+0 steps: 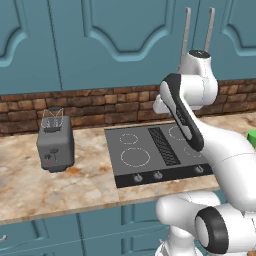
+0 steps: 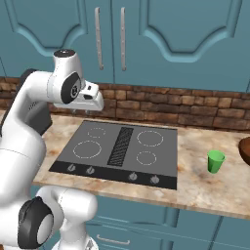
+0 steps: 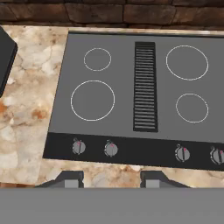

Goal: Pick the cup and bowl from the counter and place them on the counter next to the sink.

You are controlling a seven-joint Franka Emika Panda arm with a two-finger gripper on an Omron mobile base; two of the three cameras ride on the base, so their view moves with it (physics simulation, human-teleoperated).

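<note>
Cup (image 2: 215, 161), small and green, stands upright on the counter (image 2: 205, 188) at 3 o'clock from the stovetop (image 2: 119, 151), apart from it. Just beyond the cup at 2 o'clock, the dark bowl (image 2: 245, 149) is cut by the picture's edge. At 9 o'clock from the stovetop sits a grey toaster (image 1: 55, 142). The gripper (image 3: 111, 179) hangs above the stovetop's knobs (image 3: 111, 149), jaws parted with nothing between them.
</note>
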